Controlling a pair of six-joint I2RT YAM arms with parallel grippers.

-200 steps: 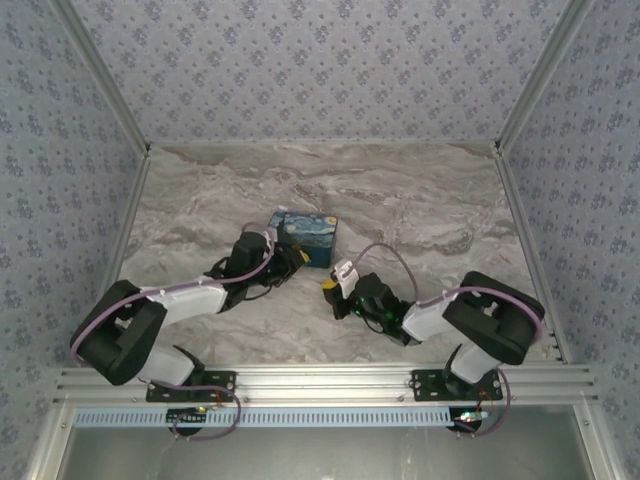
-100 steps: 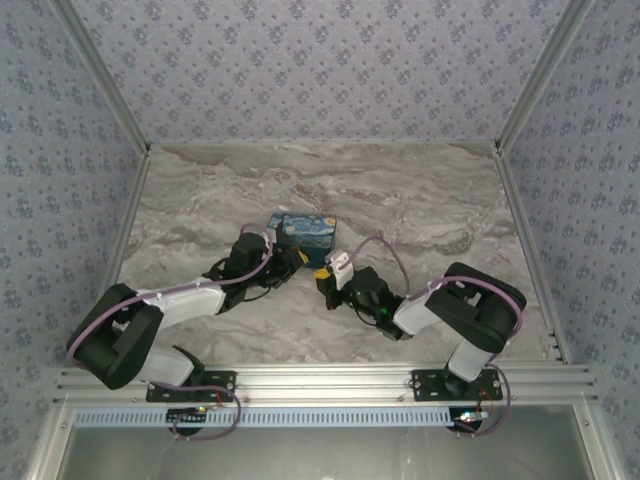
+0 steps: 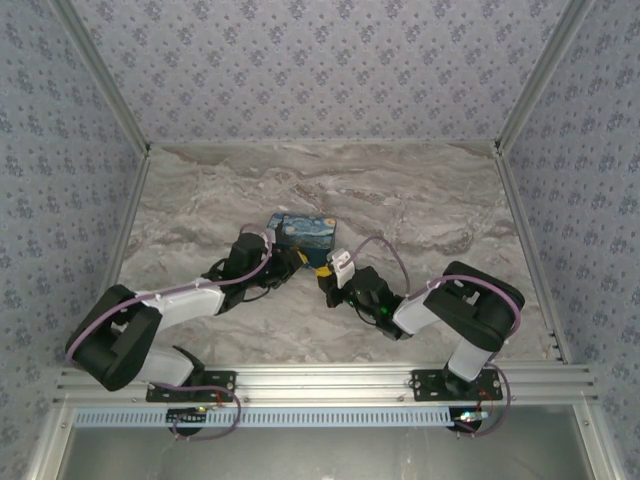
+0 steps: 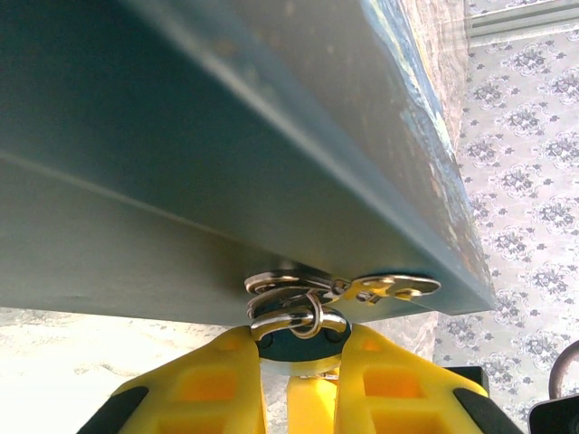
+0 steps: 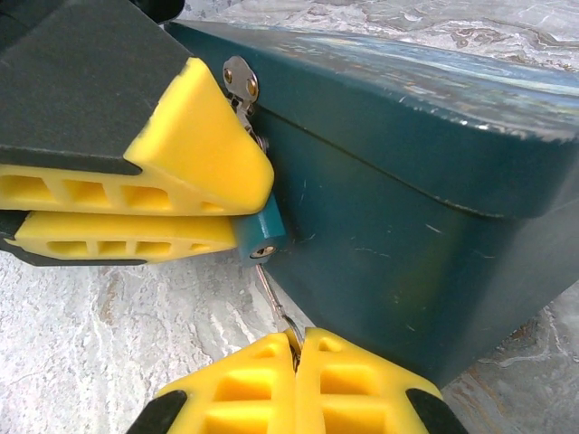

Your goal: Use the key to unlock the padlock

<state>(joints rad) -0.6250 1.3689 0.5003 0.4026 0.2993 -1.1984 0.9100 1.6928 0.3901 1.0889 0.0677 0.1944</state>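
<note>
Starting with the top view. Shows the blue box (image 3: pixel 303 238) about mid-tabletop (image 3: pixel 420 200), with the left fingers (image 3: pixel 292 258) up against its near face and the right fingers (image 3: pixel 325 276) just beside its near right corner. Compared with a second ago, looks like a small move in on the right: was already close to that corner, now sits right next to it. Barely any shift over the last half second, and none on the left. Reads as approach done, fiddly bit starting.

Over to the left wrist. Looks close along the box's front, with the left fingers (image 4: pixel 217 380) clamped narrow on the padlock (image 4: pixel 298 344) right below the silvery hasp (image 4: pixel 389 289). Shows the shackle (image 4: pixel 298 323) threaded through the hasp loop, so not unlocked yet.

Then the right wrist. Has the right fingers (image 5: pixel 362 389) pinched fully together on the key (image 5: pixel 274 303), thin blade pointing up at the bottom of the padlock (image 5: pixel 261 231), just in front of the box. Seems to reach the keyhole, but can't tell how deep. Probably needs a push in and a twist next. Could slip out, or drag the padlock sideways given a weak left grip.
</note>
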